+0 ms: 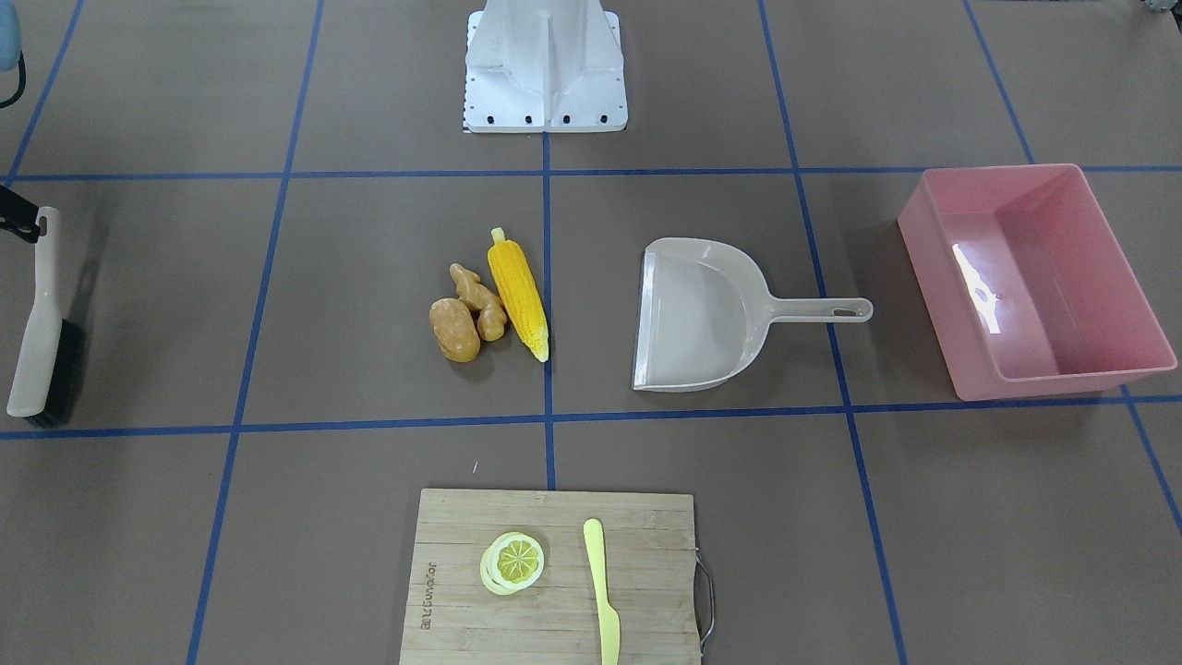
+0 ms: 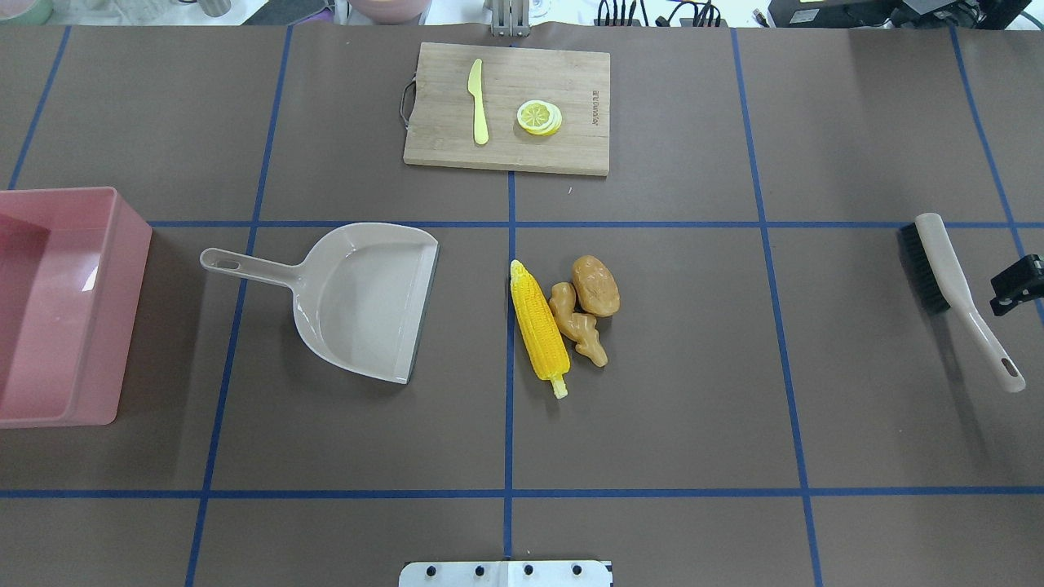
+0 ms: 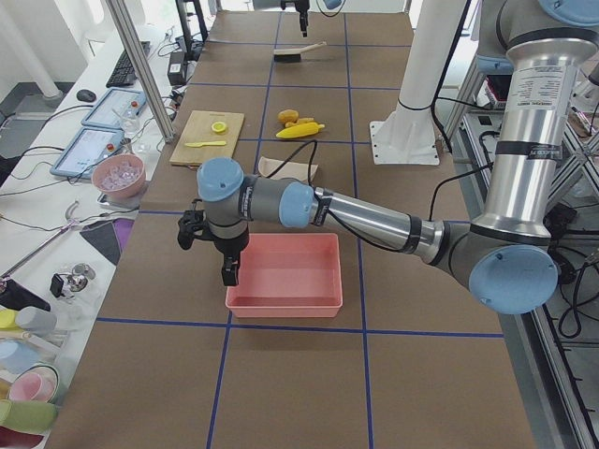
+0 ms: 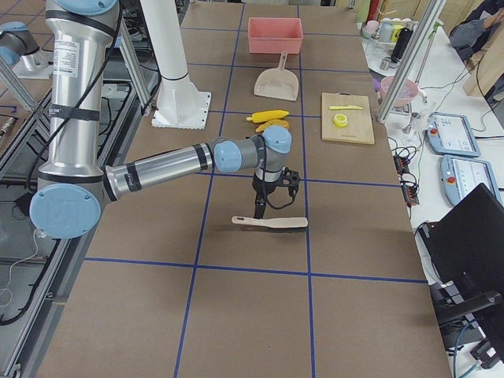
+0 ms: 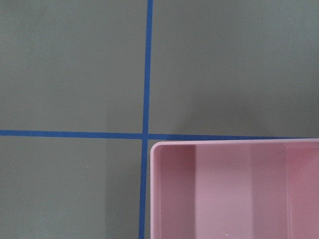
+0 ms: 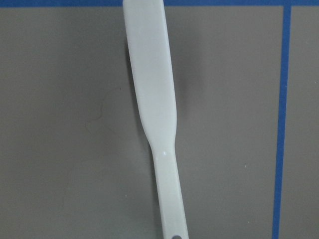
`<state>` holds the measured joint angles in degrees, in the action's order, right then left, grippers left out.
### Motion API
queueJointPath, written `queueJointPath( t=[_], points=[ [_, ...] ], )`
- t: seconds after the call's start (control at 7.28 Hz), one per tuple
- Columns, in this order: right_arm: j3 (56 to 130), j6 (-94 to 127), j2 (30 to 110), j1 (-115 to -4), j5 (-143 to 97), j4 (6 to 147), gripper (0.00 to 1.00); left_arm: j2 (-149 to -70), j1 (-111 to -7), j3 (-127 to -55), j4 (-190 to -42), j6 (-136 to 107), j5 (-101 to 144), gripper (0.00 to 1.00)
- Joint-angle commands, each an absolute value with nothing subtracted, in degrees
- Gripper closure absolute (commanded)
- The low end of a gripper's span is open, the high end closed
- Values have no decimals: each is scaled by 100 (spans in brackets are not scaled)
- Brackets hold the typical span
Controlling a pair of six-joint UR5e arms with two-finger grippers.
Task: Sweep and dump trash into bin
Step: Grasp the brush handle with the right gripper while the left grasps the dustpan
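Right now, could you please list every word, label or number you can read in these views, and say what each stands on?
Brand mark burnt into the cutting board: letters too blurred to read.
Sticker on the right arm: print too small to read.
The bin, dustpan and brush show no text.

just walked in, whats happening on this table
A two-arm robot looks set to start sweeping. Its right gripper hangs right over the brush handle; whether it grips yet can't be told. The left gripper hangs by a corner of the pink bin, which is empty. The corn cob, ginger root and potato lie bunched mid-table beside the empty dustpan.
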<state>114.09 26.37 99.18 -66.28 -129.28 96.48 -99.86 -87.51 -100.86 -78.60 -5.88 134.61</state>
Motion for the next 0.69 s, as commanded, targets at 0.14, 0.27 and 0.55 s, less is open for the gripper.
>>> queueJointPath(
  t=[0.14,0.27,0.55],
  points=[
    [10963,2698,10169,-6601,-13069,9371,1,-10555,-8113,-10370,-7471,-35,13412,0],
    [10499,2733,10160,-6601,-13252,8804,1,-10590,-8060,-10676,-7471,-35,13412,0],
    [10292,3738,10003,-6164,-13271,8132,1,-10765,-7544,-10670,-7488,69,13395,0]
  ],
)
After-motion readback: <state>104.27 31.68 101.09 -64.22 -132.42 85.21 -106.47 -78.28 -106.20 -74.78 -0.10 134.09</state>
